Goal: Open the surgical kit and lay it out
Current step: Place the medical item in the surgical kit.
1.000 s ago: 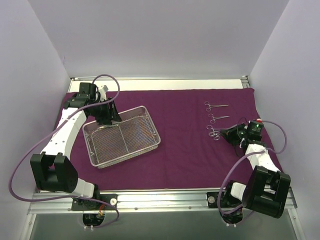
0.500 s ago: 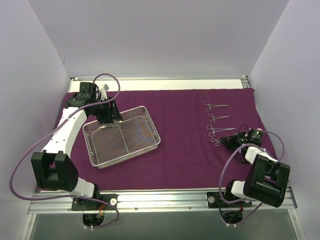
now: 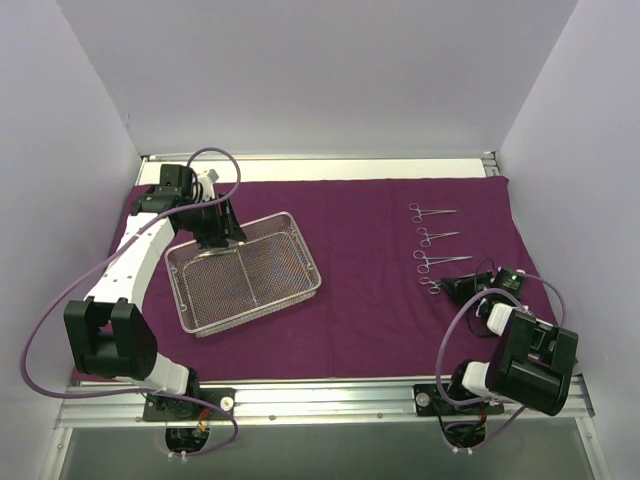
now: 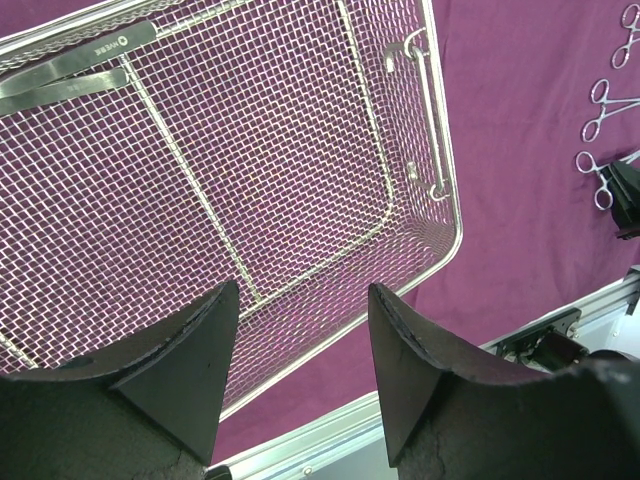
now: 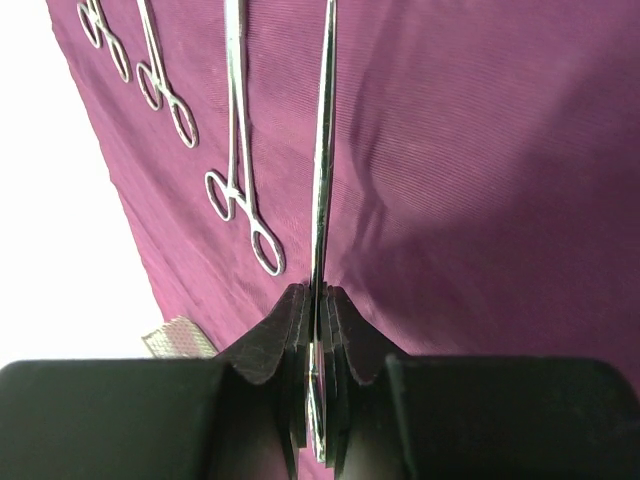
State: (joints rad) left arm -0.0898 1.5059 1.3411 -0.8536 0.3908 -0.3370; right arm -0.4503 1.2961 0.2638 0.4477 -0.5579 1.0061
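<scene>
The dark purple cloth wrap (image 3: 370, 300) lies spread flat over the table. The silver wire-mesh tray (image 3: 300, 222) sits on it at the left. My left gripper (image 3: 215, 236) hovers over the tray's far left corner, open and empty (image 4: 303, 290). Silver tweezers (image 4: 70, 65) lie inside the tray by its far rim. Three clamps (image 3: 431, 211) (image 3: 438, 236) (image 3: 441, 259) lie in a column on the cloth at the right. My right gripper (image 3: 452, 287) is shut (image 5: 318, 295) on a fourth clamp (image 5: 322, 180), held edge-on low over the cloth just nearer than that column.
The tray has a wire divider (image 4: 190, 180) and a handle (image 4: 428, 110) on its end wall. A metal rail (image 3: 320, 395) runs along the near table edge. White walls close in the left, back and right. The tray's corner (image 5: 180, 338) shows in the right wrist view.
My right gripper has drawn nearer and lower with the clamp, to just below the third laid-out clamp. The left gripper has barely moved.
</scene>
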